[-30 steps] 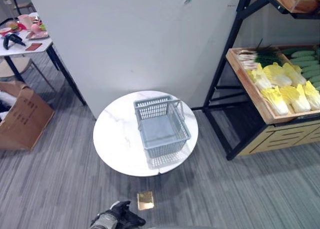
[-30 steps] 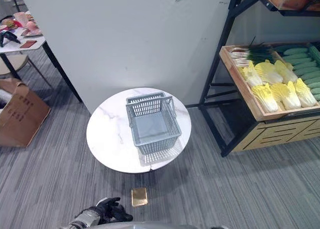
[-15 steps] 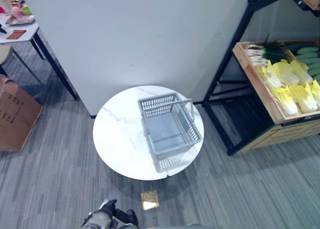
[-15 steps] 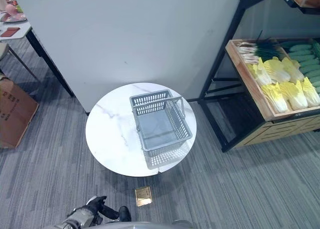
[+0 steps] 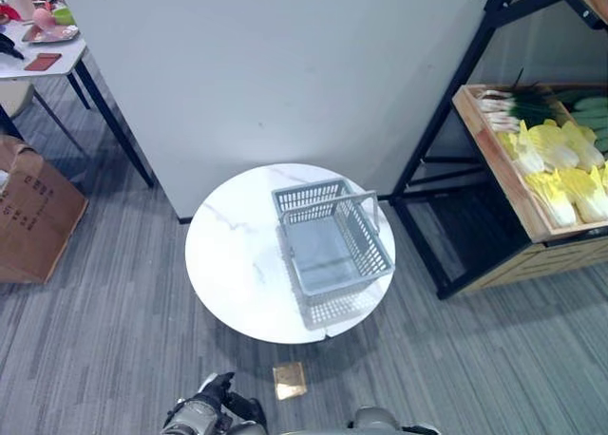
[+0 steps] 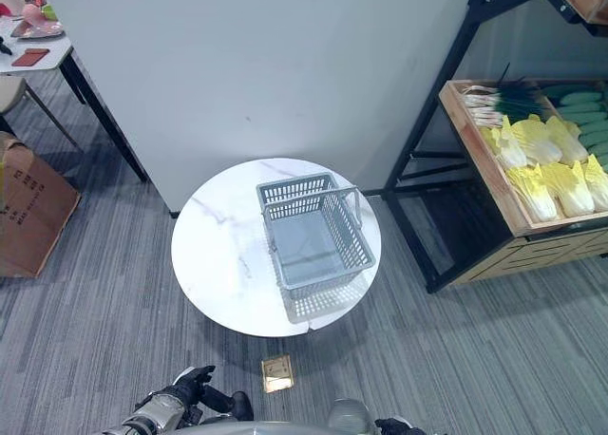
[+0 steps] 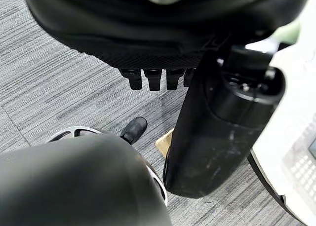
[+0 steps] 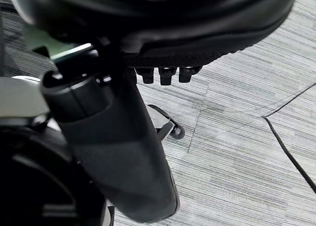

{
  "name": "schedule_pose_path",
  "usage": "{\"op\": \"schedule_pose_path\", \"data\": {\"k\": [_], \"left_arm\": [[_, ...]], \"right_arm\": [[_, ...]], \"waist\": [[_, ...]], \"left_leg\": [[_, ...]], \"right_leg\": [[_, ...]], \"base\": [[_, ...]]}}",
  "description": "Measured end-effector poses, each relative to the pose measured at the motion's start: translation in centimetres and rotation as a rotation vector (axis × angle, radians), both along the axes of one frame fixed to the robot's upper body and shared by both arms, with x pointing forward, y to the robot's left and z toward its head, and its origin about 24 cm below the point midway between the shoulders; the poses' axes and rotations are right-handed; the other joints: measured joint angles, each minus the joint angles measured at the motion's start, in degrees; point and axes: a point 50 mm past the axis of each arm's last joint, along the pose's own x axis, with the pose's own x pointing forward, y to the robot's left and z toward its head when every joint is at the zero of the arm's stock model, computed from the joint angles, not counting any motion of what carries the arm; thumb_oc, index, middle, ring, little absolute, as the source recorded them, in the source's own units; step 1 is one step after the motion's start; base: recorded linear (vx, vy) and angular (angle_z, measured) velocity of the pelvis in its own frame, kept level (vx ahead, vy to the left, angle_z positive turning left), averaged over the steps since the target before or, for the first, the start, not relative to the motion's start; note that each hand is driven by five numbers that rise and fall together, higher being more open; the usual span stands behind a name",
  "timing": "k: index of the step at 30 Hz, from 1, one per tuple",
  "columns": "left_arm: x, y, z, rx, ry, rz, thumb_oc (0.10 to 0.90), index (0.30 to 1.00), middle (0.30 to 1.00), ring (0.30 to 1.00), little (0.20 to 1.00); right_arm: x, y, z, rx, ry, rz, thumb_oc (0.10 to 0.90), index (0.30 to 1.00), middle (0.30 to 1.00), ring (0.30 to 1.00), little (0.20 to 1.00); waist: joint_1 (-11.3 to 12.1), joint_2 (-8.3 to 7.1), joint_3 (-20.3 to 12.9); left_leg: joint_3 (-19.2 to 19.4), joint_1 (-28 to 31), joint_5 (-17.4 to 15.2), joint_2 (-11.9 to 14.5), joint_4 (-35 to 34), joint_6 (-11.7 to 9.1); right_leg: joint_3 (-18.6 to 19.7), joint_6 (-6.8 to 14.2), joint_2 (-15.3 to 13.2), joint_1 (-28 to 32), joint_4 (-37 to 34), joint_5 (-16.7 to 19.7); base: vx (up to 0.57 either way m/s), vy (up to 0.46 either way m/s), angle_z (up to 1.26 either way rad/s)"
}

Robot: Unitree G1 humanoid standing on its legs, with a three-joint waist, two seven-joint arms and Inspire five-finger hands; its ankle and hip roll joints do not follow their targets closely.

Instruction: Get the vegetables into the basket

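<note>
Vegetables (image 6: 541,155) on the shelf, basket (image 6: 316,234) on the table, both hands low.

I see cabbages, leeks and cucumbers lying in a wooden crate (image 6: 480,164) on the black rack (image 6: 427,141), well right of the empty grey basket on the round marble table (image 6: 214,259). My left hand (image 6: 190,386) and right hand (image 8: 168,74) hang relaxed, holding nothing. A white partition (image 6: 256,65) stands behind; a brass floor plate (image 6: 276,372) and cardboard box (image 6: 28,207) sit on grey carpet.

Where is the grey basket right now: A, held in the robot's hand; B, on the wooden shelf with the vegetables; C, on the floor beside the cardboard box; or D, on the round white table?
D: the basket stands empty on the round white table, apart from the vegetables on the shelf to the right.
</note>
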Motion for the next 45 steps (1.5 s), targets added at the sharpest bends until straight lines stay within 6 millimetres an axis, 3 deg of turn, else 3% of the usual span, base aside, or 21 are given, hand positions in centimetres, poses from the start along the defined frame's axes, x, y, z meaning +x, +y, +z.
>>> {"op": "schedule_pose_path", "data": {"k": [1, 2, 3, 5, 6, 8, 11, 13, 15, 19, 22, 25, 29, 30, 31, 33, 35, 38, 40, 42, 45], "left_arm": [[0.2, -0.6, 0.0, -0.015, -0.003, -0.007, 0.900, 1.000, 1.000, 1.000, 1.000], [0.3, -0.5, 0.0, -0.012, -0.007, -0.006, 0.900, 1.000, 1.000, 1.000, 1.000], [0.6, -0.5, 0.1, -0.011, -0.010, -0.007, 0.900, 1.000, 1.000, 1.000, 1.000], [0.2, -0.3, 0.0, -0.007, 0.001, -0.005, 0.900, 1.000, 1.000, 1.000, 1.000], [-0.1, -0.7, -0.2, -0.022, 0.004, 0.002, 0.900, 1.000, 1.000, 1.000, 1.000], [-0.6, -1.6, -0.4, -0.048, 0.016, 0.008, 0.900, 1.000, 1.000, 1.000, 1.000], [-1.3, -2.6, -0.8, -0.078, 0.038, 0.012, 0.900, 1.000, 1.000, 1.000, 1.000], [-1.1, -2.5, -0.7, -0.078, 0.030, 0.021, 0.900, 1.000, 1.000, 1.000, 1.000], [-1.6, -2.1, -0.4, -0.103, 0.000, 0.048, 0.900, 1.000, 1.000, 1.000, 1.000], [-0.4, -2.0, 0.9, -0.165, -0.099, 0.033, 0.900, 1.000, 1.000, 1.000, 1.000], [-0.2, -2.0, 0.9, -0.174, -0.094, 0.045, 0.900, 1.000, 1.000, 1.000, 1.000], [-0.7, -2.0, 0.9, -0.186, -0.086, 0.045, 0.900, 1.000, 1.000, 1.000, 1.000], [-0.6, -3.2, 1.1, -0.229, -0.104, 0.050, 0.900, 1.000, 1.000, 1.000, 1.000], [-2.0, -2.9, 0.2, -0.218, -0.068, 0.072, 0.900, 1.000, 1.000, 1.000, 1.000], [-2.2, -2.3, -0.8, -0.181, 0.037, 0.139, 0.900, 1.000, 1.000, 1.000, 1.000], [-1.3, -1.4, -0.5, -0.135, 0.018, 0.113, 0.900, 1.000, 1.000, 1.000, 1.000], [-0.3, -1.3, 0.0, -0.120, -0.027, 0.078, 0.900, 1.000, 1.000, 1.000, 1.000], [0.4, -0.6, 0.4, -0.090, -0.049, 0.066, 0.900, 1.000, 1.000, 1.000, 1.000], [0.9, -0.6, 0.6, -0.088, -0.069, 0.068, 0.900, 1.000, 1.000, 1.000, 1.000], [1.2, 0.0, 0.8, -0.064, -0.084, 0.068, 0.900, 1.000, 1.000, 1.000, 1.000], [1.5, 0.3, 1.0, -0.050, -0.094, 0.063, 0.900, 1.000, 1.000, 1.000, 1.000]], "right_arm": [[0.2, -0.1, 0.1, -0.003, -0.012, -0.012, 0.900, 1.000, 1.000, 1.000, 1.000], [0.5, -0.1, 0.1, -0.001, -0.019, -0.011, 0.900, 1.000, 1.000, 1.000, 1.000], [0.2, -0.1, 0.1, -0.002, -0.013, -0.014, 0.900, 1.000, 1.000, 1.000, 1.000], [0.0, 0.2, 0.0, 0.016, -0.013, -0.069, 0.900, 1.000, 1.000, 1.000, 1.000], [-1.0, -0.3, -0.1, 0.003, 0.011, -0.087, 0.900, 1.000, 1.000, 1.000, 1.000], [-0.4, -1.4, 0.2, -0.026, -0.012, -0.073, 0.900, 1.000, 1.000, 1.000, 1.000], [0.1, -3.7, 1.0, -0.091, -0.055, -0.123, 0.900, 1.000, 1.000, 1.000, 1.000], [1.4, -4.3, 1.5, -0.088, -0.121, -0.184, 0.900, 1.000, 1.000, 1.000, 1.000], [5.3, -5.7, 4.1, -0.091, -0.335, -0.184, 0.900, 1.000, 1.000, 1.000, 1.000], [12.0, -9.9, 12.2, -0.247, -0.721, -0.015, 0.900, 1.000, 1.000, 1.000, 1.000], [14.5, -12.6, 16.1, -0.397, -0.870, -0.072, 0.900, 1.000, 1.000, 1.000, 1.000], [14.9, -13.4, 18.8, -0.476, -0.946, -0.032, 0.900, 1.000, 1.000, 1.000, 1.000], [16.6, -10.9, 21.9, -0.468, -1.105, 0.075, 0.900, 1.000, 1.000, 1.000, 1.000], [18.3, -8.3, 23.6, -0.436, -1.194, 0.211, 0.900, 1.000, 1.000, 1.000, 1.000], [19.5, -6.8, 24.4, -0.419, -1.230, 0.332, 0.900, 1.000, 1.000, 1.000, 1.000], [21.3, -4.5, 25.3, -0.398, -1.260, 0.460, 0.900, 1.000, 1.000, 1.000, 1.000], [22.5, -3.1, 25.8, -0.399, -1.271, 0.553, 0.900, 1.000, 1.000, 1.000, 1.000], [25.0, -1.1, 26.2, -0.366, -1.283, 0.578, 0.900, 1.000, 1.000, 1.000, 1.000], [24.9, -1.1, 25.9, -0.352, -1.280, 0.575, 0.900, 1.000, 1.000, 1.000, 1.000], [26.8, -0.2, 25.0, -0.362, -1.195, 0.618, 0.900, 1.000, 1.000, 1.000, 1.000], [27.4, 0.3, 25.0, -0.350, -1.193, 0.608, 0.900, 1.000, 1.000, 1.000, 1.000]], "waist": [[-0.9, 0.97, 0.7], [-0.9, 0.91, 1.2], [-1.5, 0.90, 1.3], [-2.0, -0.33, 1.4], [-2.1, -0.08, 1.3], [-1.4, 2.68, -0.4], [-1.5, 3.42, -3.0], [-1.7, 2.59, -3.6], [-3.2, 2.32, -3.3], [-3.5, 2.68, -3.2], [-3.1, 2.63, -3.2], [-3.2, 3.04, -3.2], [-3.6, 3.03, -2.4], [-3.2, 2.42, -2.0], [-2.5, 2.67, -2.2], [-0.3, 1.92, -0.8], [1.4, 0.80, 0.0], [1.7, -0.99, 1.4], [3.2, -1.39, 1.7], [3.4, -2.49, 2.3], [4.1, -2.75, 2.9]], "left_leg": [[-0.6, -0.1, -0.2, 0.2, 0.0, 0.5], [-0.4, -0.2, -0.2, 0.2, 0.0, 0.5], [-0.6, -0.8, -0.2, 0.5, 0.0, 0.5], [-1.4, -0.4, -0.3, 0.4, 0.0, -0.2], [-2.0, 1.0, -0.9, 1.6, 0.0, -1.6], [-1.8, 2.1, -0.5, 4.6, 0.4, -3.2], [-1.6, 3.3, -0.9, 5.3, 1.0, -5.7], [-1.3, 3.7, -1.3, 4.6, 1.0, -6.2], [-0.9, 5.1, -1.6, 3.6, 0.5, -6.0], [-0.5, 5.7, -2.0, 3.2, 0.4, -5.9], [-0.5, 5.3, -2.8, 3.4, 0.1, -6.0], [-0.5, 4.7, -2.4, 3.4, 0.1, -5.4], [-0.5, 4.4, -1.9, 3.2, 0.4, -6.0], [-0.6, 4.6, -1.9, 3.5, 0.1, -6.0], [-1.3, 4.0, -1.7, 3.6, 0.4, -6.2], [-1.9, 2.6, -1.3, 3.6, 0.4, -6.2], [-2.3, 1.9, -1.2, 3.6, 0.4, -6.2], [-2.9, 1.5, -1.2, 3.7, 0.5, -6.2], [-3.6, 1.0, -1.1, 3.5, 0.5, -6.2], [-3.7, 0.5, -1.1, 3.6, 0.5, -6.2], [-4.1, -0.3, -1.1, 3.6, 0.6, -6.2]], "right_leg": [[0.4, 0.8, -0.3, -1.1, -2.0, -2.8], [0.3, 0.8, -0.4, -1.3, -9.5, -2.9], [-0.1, 0.9, -0.1, -1.5, -19.2, -1.1], [-1.6, 0.5, -0.4, 0.0, -29.5, 3.4], [-2.6, -0.1, 0.4, 2.1, -30.0, 6.1], [-3.9, -1.2, 3.5, 4.1, -31.4, 6.9], [-4.0, -3.0, 4.7, 5.8, -31.9, 7.3], [-3.7, -2.9, 4.0, 5.9, -31.9, 7.2], [-3.1, -2.5, 3.2, 6.8, -32.0, 7.0], [-2.5, -1.5, 2.8, 7.6, -32.6, 7.2], [-2.3, -1.3, 2.9, 7.1, -32.6, 7.1], [-2.1, -1.2, 2.9, 6.6, -32.9, 7.3], [-2.3, -1.9, 3.1, 7.0, -34.7, 8.7], [-2.4, -1.9, 3.3, 7.8, -35.5, 9.0], [-3.3, -1.9, 3.4, 7.8, -35.8, 9.0], [-3.8, -1.8, 3.4, 7.2, -36.2, 9.1], [-4.5, -2.0, 3.4, 7.2, -36.8, 9.4], [-5.0, -2.2, 3.5, 7.1, -37.0, 9.6], [-5.3, -2.2, 3.1, 7.0, -37.0, 9.6], [-5.4, -2.2, 3.3, 6.8, -37.3, 9.6], [-5.9, -2.2, 3.2, 6.6, -37.3, 9.6]], "base": [[0.05, -0.046, -0.02], [0.06, -0.049, 0.06], [0.07, -0.048, 0.02], [0.05, -0.026, 0.48], [0.04, -0.037, 0.60], [0.06, -0.053, 0.17], [0.04, -0.040, -0.07], [0.05, -0.041, -0.07], [0.01, -0.008, -0.10], [0.00, 0.000, -0.04], [0.00, 0.000, 0.00], [0.01, -0.004, -0.03], [0.01, -0.026, -0.02], [-0.04, -0.038, 0.22], [-0.06, -0.044, 0.24], [-0.04, -0.038, 0.22], [-0.04, -0.030, 0.14], [-0.02, -0.014, 0.10], [-0.04, -0.017, 0.16], [-0.05, -0.005, 0.06], [-0.08, -0.007, 0.08]]}}
